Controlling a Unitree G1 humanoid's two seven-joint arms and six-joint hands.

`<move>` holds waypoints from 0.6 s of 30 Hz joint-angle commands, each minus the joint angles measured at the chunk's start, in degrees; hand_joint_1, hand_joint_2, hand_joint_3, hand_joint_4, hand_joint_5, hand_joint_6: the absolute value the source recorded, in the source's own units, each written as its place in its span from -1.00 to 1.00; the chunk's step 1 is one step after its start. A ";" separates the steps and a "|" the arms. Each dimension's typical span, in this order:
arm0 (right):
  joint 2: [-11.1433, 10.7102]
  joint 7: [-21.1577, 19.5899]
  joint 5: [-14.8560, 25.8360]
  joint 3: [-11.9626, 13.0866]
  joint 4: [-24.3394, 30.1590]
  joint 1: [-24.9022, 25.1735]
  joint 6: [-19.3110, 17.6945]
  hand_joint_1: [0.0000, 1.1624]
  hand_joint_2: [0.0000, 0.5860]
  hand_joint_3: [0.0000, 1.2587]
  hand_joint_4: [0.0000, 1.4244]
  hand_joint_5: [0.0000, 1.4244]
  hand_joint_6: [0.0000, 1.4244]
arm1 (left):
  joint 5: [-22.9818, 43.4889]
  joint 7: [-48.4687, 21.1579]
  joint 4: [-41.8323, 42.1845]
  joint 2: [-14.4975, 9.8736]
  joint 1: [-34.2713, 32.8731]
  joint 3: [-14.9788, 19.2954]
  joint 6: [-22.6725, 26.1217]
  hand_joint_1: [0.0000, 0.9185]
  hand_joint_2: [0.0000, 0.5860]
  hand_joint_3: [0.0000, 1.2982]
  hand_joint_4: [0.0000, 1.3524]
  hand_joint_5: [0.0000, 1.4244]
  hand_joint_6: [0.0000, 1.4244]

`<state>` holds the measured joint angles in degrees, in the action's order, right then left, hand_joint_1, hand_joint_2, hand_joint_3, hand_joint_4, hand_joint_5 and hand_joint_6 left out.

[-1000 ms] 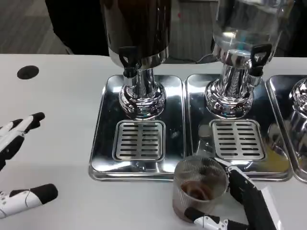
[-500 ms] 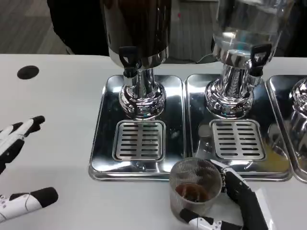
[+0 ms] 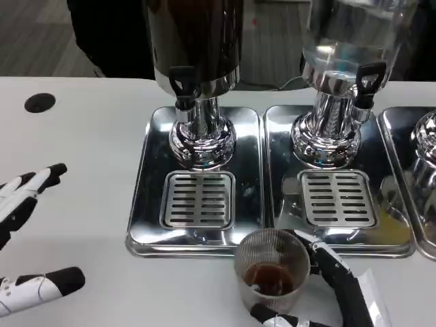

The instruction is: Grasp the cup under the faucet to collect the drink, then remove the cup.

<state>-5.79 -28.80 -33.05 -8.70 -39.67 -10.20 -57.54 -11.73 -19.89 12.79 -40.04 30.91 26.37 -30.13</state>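
Observation:
A clear ribbed cup (image 3: 270, 271) with a little dark drink in its bottom stands at the table's front edge, just in front of the gap between the two steel trays. My right hand (image 3: 334, 289) grips it from the right and below, black fingers wrapped around its side. The dark drink dispenser (image 3: 194, 48) with its black faucet (image 3: 182, 85) stands behind, over the left steel drip tray (image 3: 196, 197). My left hand (image 3: 27, 231) hovers over the table at the far left, fingers apart and holding nothing.
A second dispenser (image 3: 347, 41) with clear liquid and its own black faucet (image 3: 364, 82) stands over the right drip tray (image 3: 337, 197). A third tray edge (image 3: 419, 177) shows at far right. A black round hole (image 3: 39, 102) marks the table at back left.
My right hand has carried the cup a little to the left and nearer the front of the left tray. My left hand has barely moved.

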 commanded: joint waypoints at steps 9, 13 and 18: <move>-0.82 -1.09 1.61 -1.11 2.99 -0.44 -0.99 0.49 -0.33 -0.70 -0.76 -0.65 -0.41 | 0.12 -0.36 -0.26 0.55 -0.35 -0.09 0.29 -1.00 -1.00 -1.00 -1.00 -1.00 -1.00; -0.89 -0.32 2.94 -1.40 2.76 -0.15 -0.97 0.49 -0.32 -0.71 -0.76 -0.65 -0.41 | 0.20 -0.39 -0.45 0.59 -0.43 -0.11 0.24 -1.00 -1.00 -1.00 -1.00 -1.00 -1.00; -0.98 0.42 3.69 -1.57 3.07 -0.18 -0.87 0.47 -0.30 -0.71 -0.78 -0.67 -0.41 | 0.26 -0.40 -0.60 0.61 -0.51 -0.08 0.22 -1.00 -1.00 -1.00 -1.00 -1.00 -1.00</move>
<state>-6.85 -28.72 -30.14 -10.18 -37.53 -10.75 -57.54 -11.70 -19.89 12.56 -39.62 30.75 26.32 -30.13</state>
